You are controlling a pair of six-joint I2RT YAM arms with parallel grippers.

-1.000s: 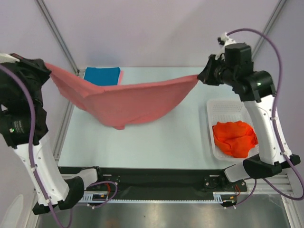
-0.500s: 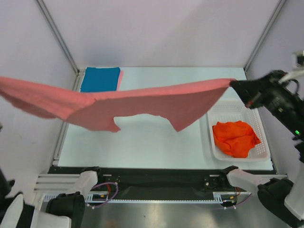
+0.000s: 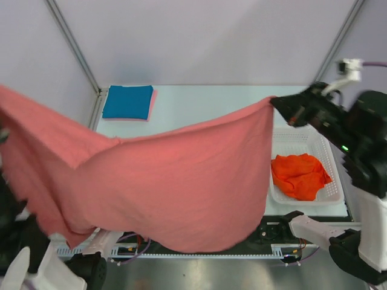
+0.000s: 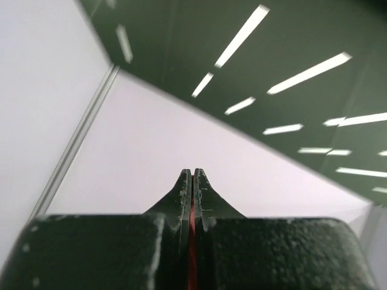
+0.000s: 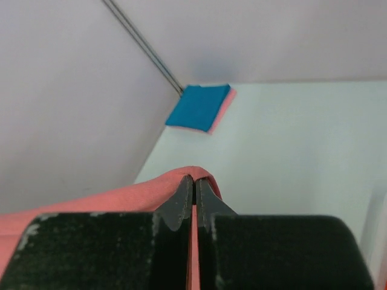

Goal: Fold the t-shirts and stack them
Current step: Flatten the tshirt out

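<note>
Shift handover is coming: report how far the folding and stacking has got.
Done: a folded teal shirt lies on a pink one at the far left corner. In hand: the salmon shirt hangs spread between the left fingers and right fingers, both shut on it. Left: a crumpled orange-red shirt in the basket.

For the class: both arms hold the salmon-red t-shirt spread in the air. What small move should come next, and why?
Probably swing both arms out over the table and lower the salmon-red t-shirt flat onto it. The left gripper and right gripper each pinch an edge of it, shut. The cloth hangs spread over the table's near edge, and folding likely needs it lying flat.
</note>
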